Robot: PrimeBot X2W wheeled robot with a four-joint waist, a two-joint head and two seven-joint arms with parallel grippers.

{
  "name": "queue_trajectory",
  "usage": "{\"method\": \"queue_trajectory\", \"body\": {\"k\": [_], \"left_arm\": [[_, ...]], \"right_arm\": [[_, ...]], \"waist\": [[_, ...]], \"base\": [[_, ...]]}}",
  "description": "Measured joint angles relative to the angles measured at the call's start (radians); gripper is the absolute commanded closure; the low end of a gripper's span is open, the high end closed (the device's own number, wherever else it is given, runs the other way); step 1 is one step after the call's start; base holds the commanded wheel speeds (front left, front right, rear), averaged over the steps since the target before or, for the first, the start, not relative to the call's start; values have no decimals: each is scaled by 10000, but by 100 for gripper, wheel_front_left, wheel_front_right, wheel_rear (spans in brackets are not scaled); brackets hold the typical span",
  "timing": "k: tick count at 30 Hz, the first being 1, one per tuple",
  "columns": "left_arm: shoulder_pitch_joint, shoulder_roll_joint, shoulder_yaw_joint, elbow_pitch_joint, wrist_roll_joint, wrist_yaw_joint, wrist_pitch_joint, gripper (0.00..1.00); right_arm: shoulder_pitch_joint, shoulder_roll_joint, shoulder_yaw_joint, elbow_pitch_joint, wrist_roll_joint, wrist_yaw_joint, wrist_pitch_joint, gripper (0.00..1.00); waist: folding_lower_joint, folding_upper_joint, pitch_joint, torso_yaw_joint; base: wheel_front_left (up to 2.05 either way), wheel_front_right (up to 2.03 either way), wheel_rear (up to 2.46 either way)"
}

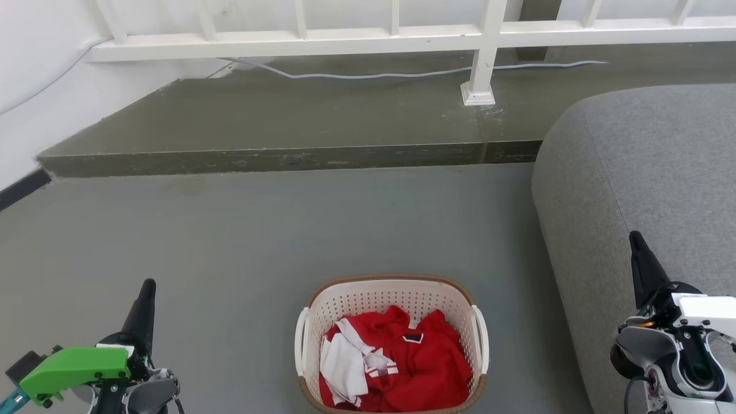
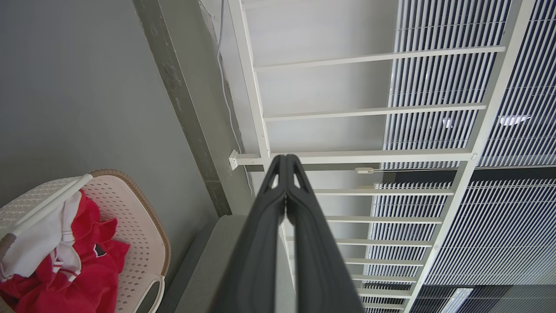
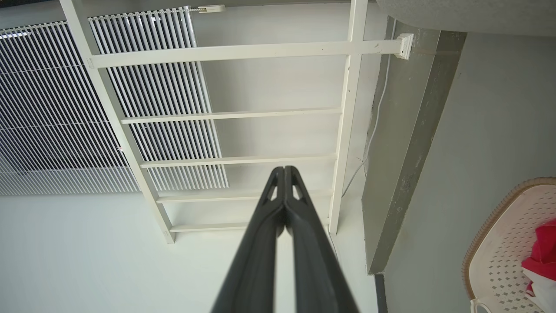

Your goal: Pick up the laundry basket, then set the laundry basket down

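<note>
The laundry basket (image 1: 391, 299), cream-white and perforated with a brown woven rim and white side handles, stands on the grey floor at the bottom centre of the head view, holding red and white clothes. My left gripper (image 1: 148, 286) is shut, well to the basket's left and apart from it. My right gripper (image 1: 635, 237) is shut too, far to the basket's right, in front of the grey sofa. The left wrist view has the basket (image 2: 139, 243) at its lower left, beside the shut left gripper (image 2: 286, 158). In the right wrist view the basket (image 3: 508, 243) is at the lower right, away from the shut right gripper (image 3: 285, 169).
A grey sofa (image 1: 650, 172) fills the right side, close to the basket. Beyond open grey floor, a raised dark step (image 1: 287, 158) runs across the back, with a white railing (image 1: 345, 37) and a pale cable (image 1: 368, 75) on it. A white wall (image 1: 34, 98) bounds the left.
</note>
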Motion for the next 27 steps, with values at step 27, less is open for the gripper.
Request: {"method": "queue_trajectory", "body": {"k": [27], "left_arm": [[0,0,2,-2,0,0,0,100]], "right_arm": [[-5,2,-6,-10,0,4,0,100]], "waist": [[0,0,1,0]], "base": [[0,0,0]]}}
